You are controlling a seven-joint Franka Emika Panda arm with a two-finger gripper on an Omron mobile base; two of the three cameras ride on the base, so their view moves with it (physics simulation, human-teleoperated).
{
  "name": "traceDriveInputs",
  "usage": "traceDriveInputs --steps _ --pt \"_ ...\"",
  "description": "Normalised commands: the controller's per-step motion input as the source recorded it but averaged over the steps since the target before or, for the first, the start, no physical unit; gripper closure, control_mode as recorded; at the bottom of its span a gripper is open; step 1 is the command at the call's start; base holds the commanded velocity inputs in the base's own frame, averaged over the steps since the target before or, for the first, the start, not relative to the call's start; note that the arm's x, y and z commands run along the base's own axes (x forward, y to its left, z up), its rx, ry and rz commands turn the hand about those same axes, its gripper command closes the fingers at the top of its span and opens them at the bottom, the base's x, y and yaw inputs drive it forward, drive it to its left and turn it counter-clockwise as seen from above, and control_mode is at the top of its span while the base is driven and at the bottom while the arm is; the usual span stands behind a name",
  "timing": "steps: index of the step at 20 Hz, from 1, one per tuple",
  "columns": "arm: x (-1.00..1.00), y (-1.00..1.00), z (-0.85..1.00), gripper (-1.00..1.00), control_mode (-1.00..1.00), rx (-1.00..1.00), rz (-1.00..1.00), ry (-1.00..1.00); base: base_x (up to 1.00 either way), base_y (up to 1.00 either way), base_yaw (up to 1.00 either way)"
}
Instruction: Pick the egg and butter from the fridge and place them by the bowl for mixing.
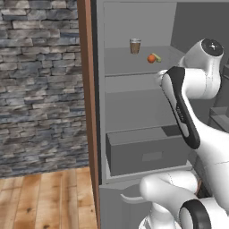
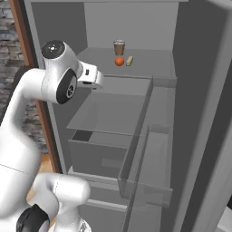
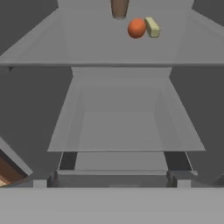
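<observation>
Hand view: butter (image 3: 152, 26) is lying on fridge (image 3: 39, 100) upper shelf, long axis running 11-to-5 o'clock, close to egg (image 3: 137, 28) at its 9 o'clock. Brown cup (image 3: 119, 8) is standing at 11 o'clock of egg. Gripper isn't holding anything; can't tell finger gap.

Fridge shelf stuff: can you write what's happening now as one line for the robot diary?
phase: approach | fridge: open | egg beside butter, top shelf | cup behind | nothing held
</observation>
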Motion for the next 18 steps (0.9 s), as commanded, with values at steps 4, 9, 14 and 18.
traceDriveInputs --steps 4,9,14,18 --pt "0.09 -0.03 0.28 -1.00 -1.00 0.00 -0.07 -0.08 0.00 0.00 0.00" --pt "0.21 -0.01 0.19 -1.00 -1.00 -0.01 -0.16 -0.26 0.00 0.00 0.00" --pt "0.44 0.02 0.13 -1.00 -1.00 0.00 -0.14 -0.05 0.00 0.00 0.00" --pt "0.44 -0.09 0.27 -1.00 -1.00 0.01 -0.03 0.12 0.00 0.00 0.00"
